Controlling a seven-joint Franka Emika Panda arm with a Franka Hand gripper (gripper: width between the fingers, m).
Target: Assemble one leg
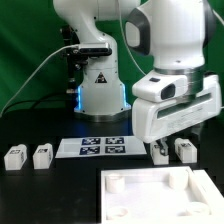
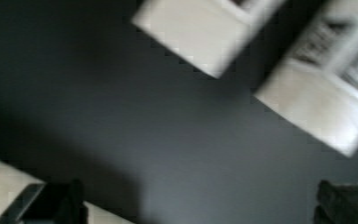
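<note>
Four small white legs lie on the black table. Two are at the exterior view's left [image 1: 14, 156] [image 1: 42, 155] and two at its right [image 1: 160, 152] [image 1: 185, 150]. My gripper [image 1: 172, 140] hangs just above the right pair. In the blurred wrist view two legs [image 2: 202, 30] [image 2: 327, 85] lie ahead of the dark fingertips [image 2: 60, 200]. The gripper [image 2: 204, 202] is open, with only bare black table between the jaws. The large white square tabletop piece [image 1: 150, 192] with round corner sockets lies at the front.
The marker board [image 1: 105, 146] lies flat between the two pairs of legs. The robot base [image 1: 100, 85] stands behind it. A white edge [image 2: 2, 190] shows beside one fingertip in the wrist view.
</note>
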